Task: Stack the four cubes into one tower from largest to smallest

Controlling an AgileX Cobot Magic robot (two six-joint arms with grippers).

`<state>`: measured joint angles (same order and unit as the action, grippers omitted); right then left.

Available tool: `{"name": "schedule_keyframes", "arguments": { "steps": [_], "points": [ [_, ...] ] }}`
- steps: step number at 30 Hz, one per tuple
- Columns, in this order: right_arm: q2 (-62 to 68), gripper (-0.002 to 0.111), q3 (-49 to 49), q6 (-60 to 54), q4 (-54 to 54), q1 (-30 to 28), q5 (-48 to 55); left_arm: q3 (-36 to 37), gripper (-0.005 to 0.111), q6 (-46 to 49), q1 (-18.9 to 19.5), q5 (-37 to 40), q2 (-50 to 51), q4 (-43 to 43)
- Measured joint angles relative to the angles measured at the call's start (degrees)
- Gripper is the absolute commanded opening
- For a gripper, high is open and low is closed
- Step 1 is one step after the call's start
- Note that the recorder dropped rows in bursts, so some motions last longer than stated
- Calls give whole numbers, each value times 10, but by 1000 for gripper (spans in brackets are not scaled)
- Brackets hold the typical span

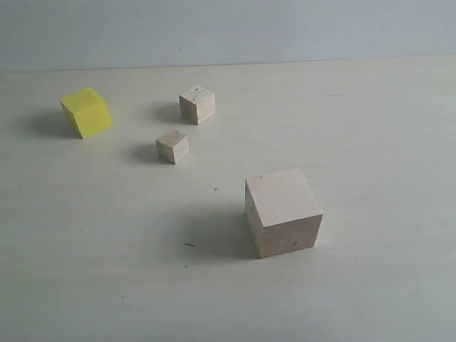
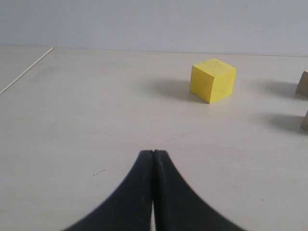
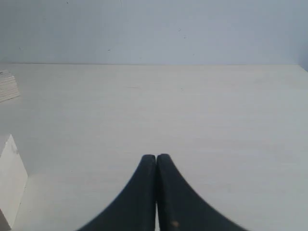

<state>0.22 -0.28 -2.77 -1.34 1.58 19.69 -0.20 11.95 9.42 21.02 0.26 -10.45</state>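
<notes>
Cubes, all four, sit apart on the desk [image 1: 370, 128] with nothing stacked. The large pale wooden cube [image 1: 283, 212] is nearest the exterior camera and right of centre. The smallest pale cube [image 1: 172, 145] and the plywood cube [image 1: 197, 105] are close together farther back. The yellow cube [image 1: 86, 112] stands well off to the left, turned corner-on.

Neither arm shows in the exterior view. Each wrist view shows its own tips pressed together with nothing between them: the left end effector [image 2: 153, 159] faces the yellow cube across bare desk, and the right end effector [image 3: 156, 161] hangs high over bare desk, well away from the large cube.

The task looks to be at its very start, with the base in place and the yellow cube the first to lift. That seems to fall to the left arm, which would need to spread its jaws wider than the cube, square them to its turned faces and close on opposite sides.
</notes>
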Motion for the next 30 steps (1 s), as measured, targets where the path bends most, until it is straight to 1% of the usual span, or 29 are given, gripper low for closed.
{"name": "schedule_keyframes", "arguments": {
  "steps": [21, 24, 28, 30],
  "points": [
    [0, 0, 0, 0, 0, 0, -4, 0, 0, 0, 0, 0, 0, 0],
    [0, 0, 0, 0, -1, 0, -48, 0, 0, 0, 0, 0, 0, 0],
    [0, 0, 0, 0, -2, 0, -148, 0, 0, 0, 0, 0, 0, 0],
    [0, 0, 0, 0, -2, 0, -173, 0, 0, 0, 0, 0, 0, 0]
  ]
}}
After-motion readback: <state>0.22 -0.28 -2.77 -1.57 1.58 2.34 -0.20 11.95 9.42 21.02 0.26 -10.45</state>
